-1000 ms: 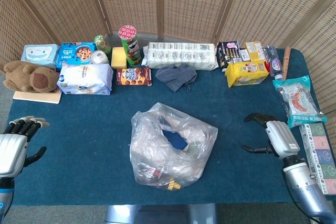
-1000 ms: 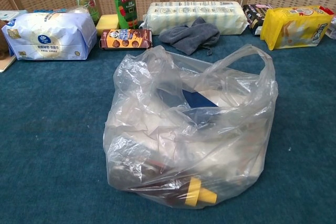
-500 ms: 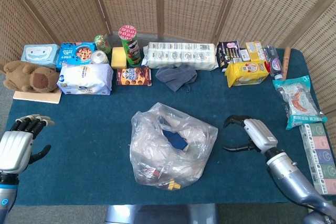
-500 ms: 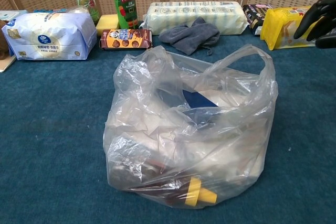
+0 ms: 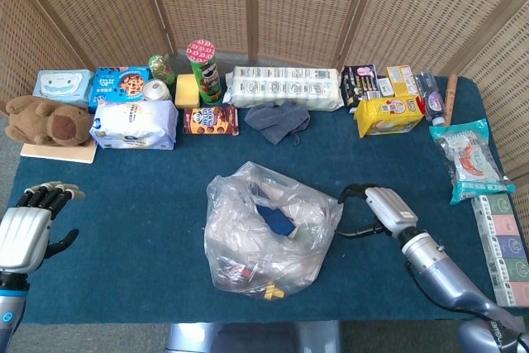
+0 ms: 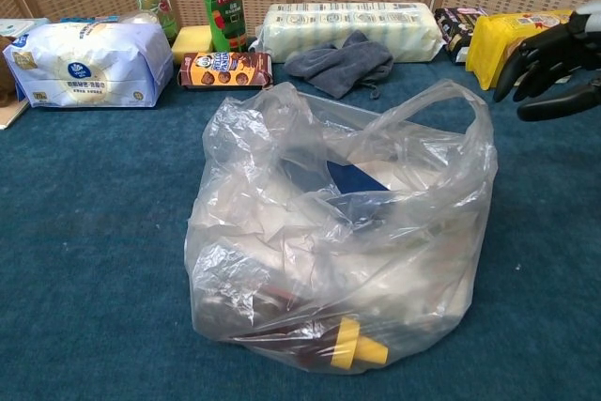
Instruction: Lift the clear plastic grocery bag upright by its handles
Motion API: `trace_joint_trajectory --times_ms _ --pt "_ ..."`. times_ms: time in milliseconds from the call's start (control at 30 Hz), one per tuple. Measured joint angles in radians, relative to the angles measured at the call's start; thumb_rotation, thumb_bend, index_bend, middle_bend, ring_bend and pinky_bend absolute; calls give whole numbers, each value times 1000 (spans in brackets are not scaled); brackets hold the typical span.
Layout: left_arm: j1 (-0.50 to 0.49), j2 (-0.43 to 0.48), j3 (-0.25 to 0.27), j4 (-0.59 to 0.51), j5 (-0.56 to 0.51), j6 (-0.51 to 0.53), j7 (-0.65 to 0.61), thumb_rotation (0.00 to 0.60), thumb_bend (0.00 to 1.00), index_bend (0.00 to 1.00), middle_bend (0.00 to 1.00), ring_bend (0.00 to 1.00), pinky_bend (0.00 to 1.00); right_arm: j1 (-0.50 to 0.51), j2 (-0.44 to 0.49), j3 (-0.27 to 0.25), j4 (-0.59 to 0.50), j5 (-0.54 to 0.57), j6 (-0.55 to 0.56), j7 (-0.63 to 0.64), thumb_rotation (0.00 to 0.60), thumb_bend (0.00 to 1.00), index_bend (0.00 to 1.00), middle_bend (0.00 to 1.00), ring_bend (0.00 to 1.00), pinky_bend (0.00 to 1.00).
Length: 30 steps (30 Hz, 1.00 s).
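Right hand has slid left across the blue cloth since a second ago; it was well off to the right, now it's just beside the bag's right flank. Fingers apart and curved, nothing in them. My guess: I'm shaping it to hook the handle loop.

Clear plastic grocery bag sits slumped mid-table, nearer the front edge, mouth facing far. Right handle loop stands up on its own at the far right of the bag, which is why that side gets approached first. In the chest view the hand is close to the loop but not touching.

Left hand hangs at the near left edge, well apart from the bag, fingers loosely curled, holding nothing. It has barely shifted.

Room: open cloth on both sides of the bag. Far side is tighter, with the grey cloth and biscuit pack behind it. Boxes line the right edge behind my right arm.
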Motion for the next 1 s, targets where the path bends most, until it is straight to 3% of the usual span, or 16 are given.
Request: trace_joint_trajectory --times_ms 533,733,1000 --pt "0 -11 6 43 -7 -1 -41 600 204 317 301 214 217 72 -55 -1 0 107 -98 -44 363 75 371 309 265 180" --pt "2 -19 8 67 -15 -4 -64 600 204 316 301 214 217 112 -54 20 -22 163 -188 17 358 75 370 309 265 181" --pt "4 -28 9 96 -20 -3 -92 600 204 317 301 214 217 151 -45 88 -44 229 -306 191 364 75 370 316 267 180"
